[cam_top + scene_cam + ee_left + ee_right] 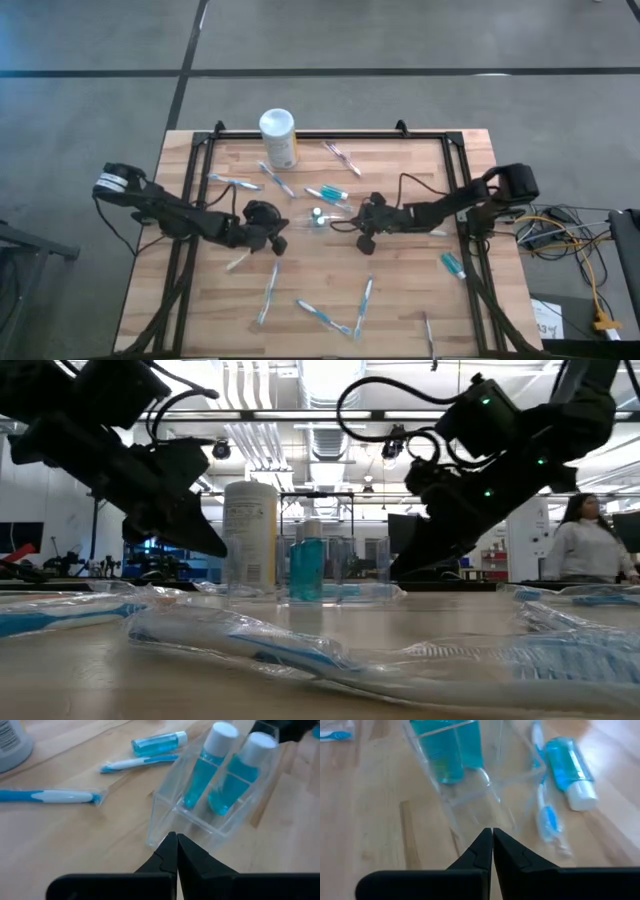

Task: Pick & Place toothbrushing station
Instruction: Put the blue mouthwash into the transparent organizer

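You have the toothbrushing station (pixel 318 217), a clear plastic holder, standing upright near the middle of the wooden counter (pixel 400 300), between the two arms. Two blue bottles with white caps (pixel 216 765) stand side by side inside it; in the left wrist view you can see them in the middle of the holder, with clear wall around them.

Your left gripper (pixel 283 222) sits just beside the holder on its left, fingers (pixel 167 855) pressed together with nothing between them. In the left wrist view the tips point at the holder's near bottom corner; whether they touch it cannot be told.

Your right gripper (pixel 352 217) is on the opposite side, just beside the holder, its fingers (pixel 482 847) also closed on nothing and aimed at the holder's lower wall.

A white canister with a yellow label (pixel 278 137) stands upright near the far edge of the counter, well apart from the holder. Another small blue bottle (pixel 330 193) lies flat just beyond the holder, with a wrapped toothbrush (pixel 546 815) beside it. More wrapped toothbrushes lie scattered across the counter, among them one (pixel 323 316) near the front edge.

In the low view a person (pixel 590 545) shows in the room beyond the counter.
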Robot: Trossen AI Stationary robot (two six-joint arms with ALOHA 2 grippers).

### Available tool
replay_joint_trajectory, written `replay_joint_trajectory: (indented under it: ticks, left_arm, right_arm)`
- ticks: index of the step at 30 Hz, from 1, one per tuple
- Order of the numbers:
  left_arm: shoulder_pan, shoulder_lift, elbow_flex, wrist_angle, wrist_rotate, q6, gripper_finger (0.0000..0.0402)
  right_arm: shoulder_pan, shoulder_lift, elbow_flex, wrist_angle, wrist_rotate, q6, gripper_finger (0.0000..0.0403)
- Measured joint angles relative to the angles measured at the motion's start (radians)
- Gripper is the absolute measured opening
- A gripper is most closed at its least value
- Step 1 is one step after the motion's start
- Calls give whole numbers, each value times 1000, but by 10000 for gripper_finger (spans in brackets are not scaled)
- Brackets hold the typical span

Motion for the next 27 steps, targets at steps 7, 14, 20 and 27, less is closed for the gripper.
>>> replay_joint_trajectory:
  ticks: [7,14,20,27]
  left_arm:
    - [29,9,0,13,31,42,3]
    - [29,10,0,21,54,63,3]
    - [29,-31,0,12,134,138,18]
    - [29,-124,2,-61,164,164,18]
  right_arm:
    - [-1,19,29,-33,-27,13,13]
    - [2,2,18,-42,-38,20,13]
    - [2,-41,8,-111,-37,29,13]
    - [2,-101,-34,-123,-26,39,13]
